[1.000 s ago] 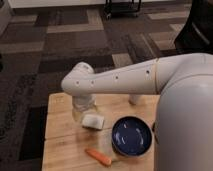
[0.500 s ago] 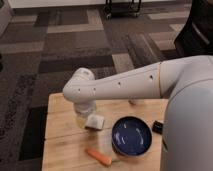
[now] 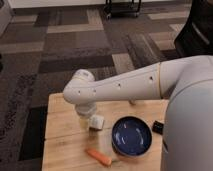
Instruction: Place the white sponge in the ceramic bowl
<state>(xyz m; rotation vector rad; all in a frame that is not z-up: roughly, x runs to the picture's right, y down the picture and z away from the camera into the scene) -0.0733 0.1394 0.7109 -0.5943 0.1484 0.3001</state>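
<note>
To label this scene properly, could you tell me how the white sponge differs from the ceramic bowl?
The white sponge is small, off-white and blocky; the ceramic bowl is round, glossy dark blue and far wider. The sponge sits well below the gripper, under the arm's wrist; the bowl lies apart from it, empty. Both rest on the wooden table.

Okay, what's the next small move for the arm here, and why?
Probably secure the white sponge before any lift: the gripper hangs well above it, the sponge lies on the table, and the ceramic bowl beside it holds nothing.
</note>
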